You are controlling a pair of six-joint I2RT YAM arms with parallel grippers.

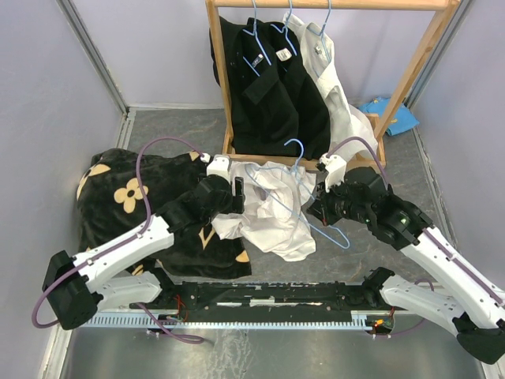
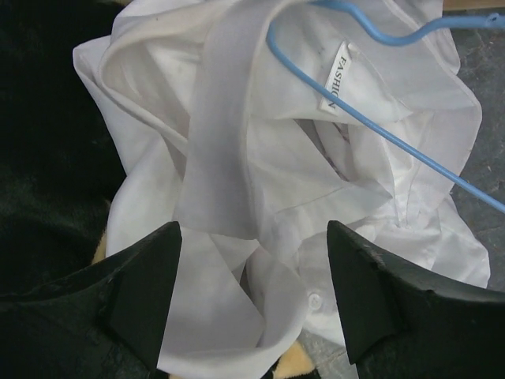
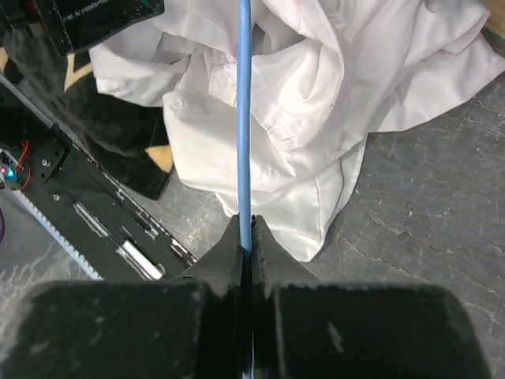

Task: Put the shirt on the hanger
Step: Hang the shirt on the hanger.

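- The grey table [image 1: 347, 264] carries everything.
- A wooden clothes rack [image 1: 423, 59] stands at the far edge. Black shirts [image 1: 268, 87] and one pale garment [image 1: 335, 87] hang from it on wire hangers.
- A black cloth with tan flower motifs [image 1: 118, 217] is spread over the left half of the table, under the left arm.
- The shirt [image 1: 272, 217] lies crumpled in a heap at mid-table, between the two grippers. Its left edge overlaps the black cloth (the left wrist view shows the collar area open and facing up).
- The left gripper [image 1: 237, 193] hovers at the shirt's left side. Its fingers [image 2: 150, 276] stand wide apart with loose white folds between them, and nothing is pinched.
- The right gripper [image 1: 319, 207] sits at the shirt's right side, its fingers pressed together on a straight run of the hanger's wire [image 3: 245, 118].
- The hanger [image 1: 297, 144] lies across the top of the shirt, with its hook pointing towards the rack. One wire arm crosses the neck opening.
- A small label [image 2: 338, 75] reading FASHION sits just beside that wire at the neck.
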